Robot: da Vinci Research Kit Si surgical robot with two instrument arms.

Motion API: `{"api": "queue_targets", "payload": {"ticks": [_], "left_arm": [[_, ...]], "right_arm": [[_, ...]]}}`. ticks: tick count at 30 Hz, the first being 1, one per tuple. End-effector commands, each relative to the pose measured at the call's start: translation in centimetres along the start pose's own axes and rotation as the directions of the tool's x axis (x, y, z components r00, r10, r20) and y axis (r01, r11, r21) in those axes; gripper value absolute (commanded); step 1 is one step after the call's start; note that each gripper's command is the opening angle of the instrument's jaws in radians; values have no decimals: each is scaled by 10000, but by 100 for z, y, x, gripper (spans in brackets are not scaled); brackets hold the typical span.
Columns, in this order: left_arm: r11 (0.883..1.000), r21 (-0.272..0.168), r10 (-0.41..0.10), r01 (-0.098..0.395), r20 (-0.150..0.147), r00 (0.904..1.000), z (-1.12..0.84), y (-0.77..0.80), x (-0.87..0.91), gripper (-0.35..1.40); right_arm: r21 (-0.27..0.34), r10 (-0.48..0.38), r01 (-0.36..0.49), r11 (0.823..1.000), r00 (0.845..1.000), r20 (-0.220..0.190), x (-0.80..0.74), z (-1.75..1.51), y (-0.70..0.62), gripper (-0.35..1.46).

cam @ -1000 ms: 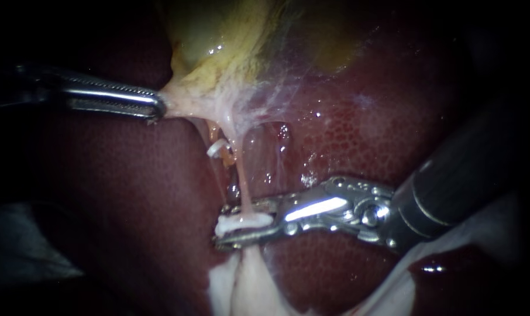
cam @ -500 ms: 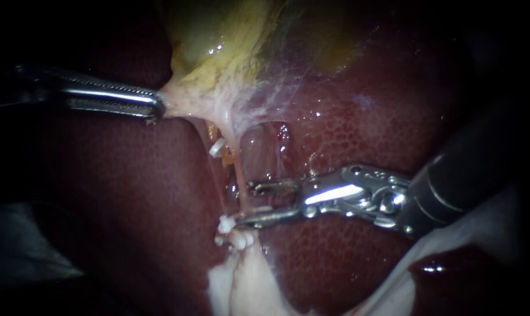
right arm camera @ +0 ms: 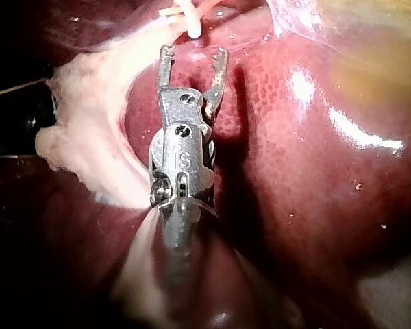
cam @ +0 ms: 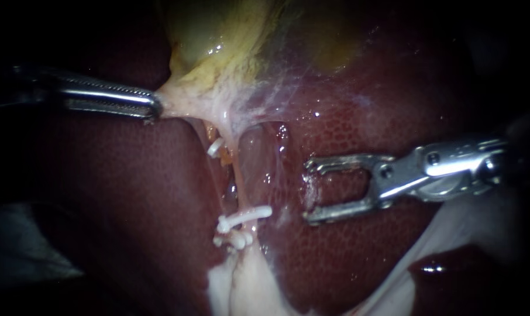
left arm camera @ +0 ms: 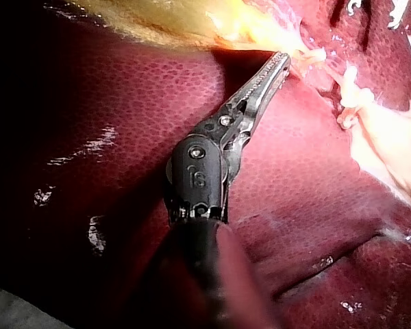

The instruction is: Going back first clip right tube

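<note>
My left instrument (cam: 158, 106) comes in from the left, its jaws shut on the pale neck of the gallbladder (cam: 218, 41) and holding it stretched sideways. A thin pink tube (cam: 240, 175) runs down from there. A white clip (cam: 245, 215) lies across its lower end, with more white clip pieces (cam: 236, 237) just below. Another small clip (cam: 216, 147) sits higher on the strand to its left. My right instrument (cam: 309, 192) stands to the right of the tube over the liver (cam: 358, 129), jaws open and empty. In the right wrist view the jaws (right arm camera: 192, 58) gape just short of the clip (right arm camera: 192, 26).
Whitish fatty tissue (cam: 241, 287) spreads below the clips, and a pale sheet (cam: 452, 234) lies under the right shaft. In the left wrist view the left instrument (left arm camera: 282, 63) holds yellowish tissue above the dark red liver (left arm camera: 123, 103).
My right instrument's jaws opened off the white clip and drew back to the right, away from the tube. The clip stays on the tube. The left instrument has held still.
</note>
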Motion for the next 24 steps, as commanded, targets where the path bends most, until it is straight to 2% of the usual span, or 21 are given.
{"api": "queue_targets", "payload": {"ticks": [1,6,11,14,17,20,24], "left_arm": [[10000,-2,0,0,0,10000,0,0,0,-35],[10000,14,17,-17,-1,10000,3,-2,-3,-35],[9998,145,109,-108,-40,9999,21,-8,-20,-35],[9996,136,231,-232,80,9997,33,-15,-31,-35],[9998,113,158,-160,137,9998,43,-23,-39,-35],[9999,95,124,-126,167,9998,49,-28,-44,-35],[9999,100,121,-123,167,9998,48,-27,-43,-35]], "right_arm": [[-25,-116,116,9999,9999,86,1,-6,0,50],[-193,-311,313,9993,9994,145,8,-27,5,50],[-175,-393,395,9991,9991,139,11,-34,6,50],[-166,-455,458,9988,9989,139,11,-35,5,50],[-161,-458,460,9988,9989,138,11,-36,5,50],[-158,-460,462,9988,9988,137,11,-36,4,50],[-157,-461,463,9988,9988,137,11,-37,4,50]]}}
